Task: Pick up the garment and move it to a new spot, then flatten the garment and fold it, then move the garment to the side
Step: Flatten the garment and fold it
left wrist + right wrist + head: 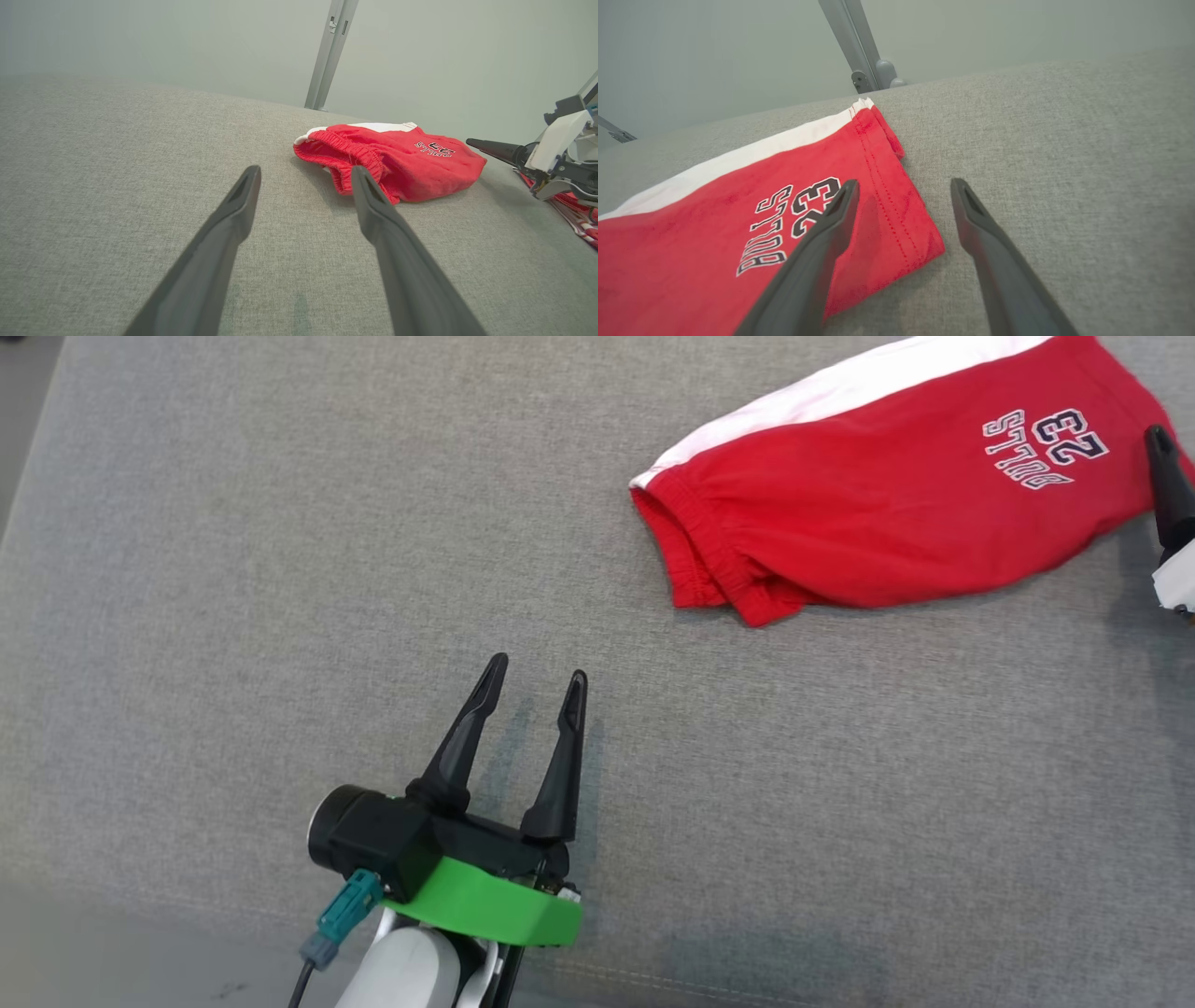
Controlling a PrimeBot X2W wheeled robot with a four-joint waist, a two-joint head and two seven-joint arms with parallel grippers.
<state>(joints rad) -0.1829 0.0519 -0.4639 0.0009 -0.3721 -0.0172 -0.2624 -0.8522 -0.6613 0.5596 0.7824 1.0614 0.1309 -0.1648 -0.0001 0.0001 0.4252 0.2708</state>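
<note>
Garment (896,495) at the back right: red shorts with a white side stripe and a "BULLS 23" print, lying flat on the grey fabric worktop (233,569), doubled over from the look of the stacked waistband, so the folding seems done and the move to the side looks like what's left. Left end effector (539,666) sits well short of the garment's elastic waistband end, fingers spread wide, nothing between them, pointing toward that waistband; a sensible ready pose for taking one end. Right end effector (904,183) is at the opposite end, by the hem, also spread and empty: one finger hangs over the cloth beside the print, the other over bare worktop just past the hem, straddling the corner as if lined up for a pinch. Whether either finger touches the cloth, I can't tell.
</note>
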